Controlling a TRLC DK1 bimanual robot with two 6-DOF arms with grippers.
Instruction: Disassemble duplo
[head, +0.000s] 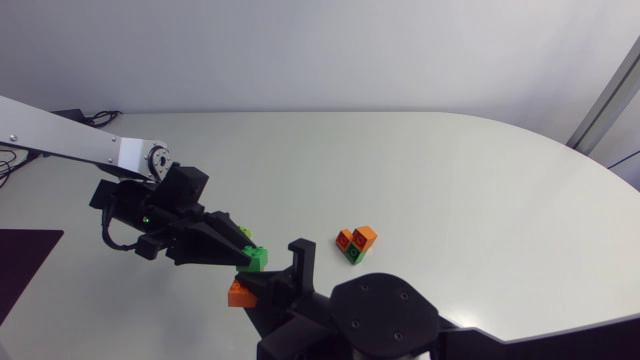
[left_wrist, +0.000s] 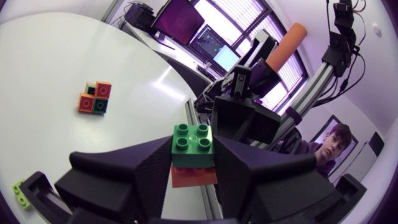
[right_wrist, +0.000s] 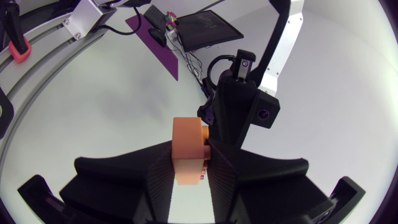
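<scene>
My left gripper (head: 246, 260) (left_wrist: 193, 160) is shut on a green brick (head: 259, 258) (left_wrist: 193, 142). In the left wrist view an orange-red brick (left_wrist: 194, 177) lies right under the green one, between the same fingers. Just below it in the head view, my right gripper (head: 252, 289) (right_wrist: 189, 163) is shut on an orange brick (head: 238, 294) (right_wrist: 188, 149). The two grippers meet tip to tip above the table. Whether the green and orange bricks are still joined I cannot tell.
A small cluster of orange, red and green bricks (head: 355, 243) (left_wrist: 94, 98) lies on the white table (head: 450, 170) to the right of the grippers. A little lime piece (head: 245, 233) (left_wrist: 20, 192) lies beside my left gripper.
</scene>
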